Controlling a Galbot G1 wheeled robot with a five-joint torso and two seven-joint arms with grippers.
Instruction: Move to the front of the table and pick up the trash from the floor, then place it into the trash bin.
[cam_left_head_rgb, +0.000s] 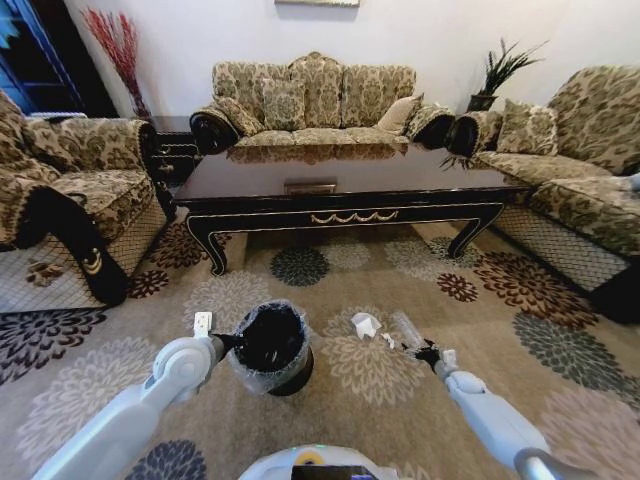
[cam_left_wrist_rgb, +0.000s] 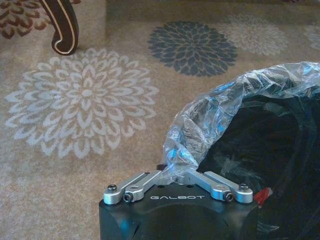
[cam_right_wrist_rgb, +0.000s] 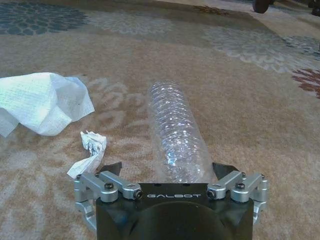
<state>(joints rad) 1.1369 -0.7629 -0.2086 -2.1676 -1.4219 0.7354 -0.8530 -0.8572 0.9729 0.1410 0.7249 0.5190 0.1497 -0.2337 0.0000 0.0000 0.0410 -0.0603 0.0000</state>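
On the carpet (cam_right_wrist_rgb: 260, 115) before the coffee table (cam_left_head_rgb: 340, 185), the right gripper (cam_right_wrist_rgb: 167, 170) straddles a clear plastic bottle (cam_right_wrist_rgb: 177, 132), jaws spread. Closing could squirt it away. The left gripper (cam_left_wrist_rgb: 176, 176) pinches the trash bin (cam_left_head_rgb: 272, 345) liner.

The word "GALBOT" is showing in pale letters on the black body of the left gripper (cam_left_wrist_rgb: 177, 176) and again on the right gripper (cam_right_wrist_rgb: 172, 172).
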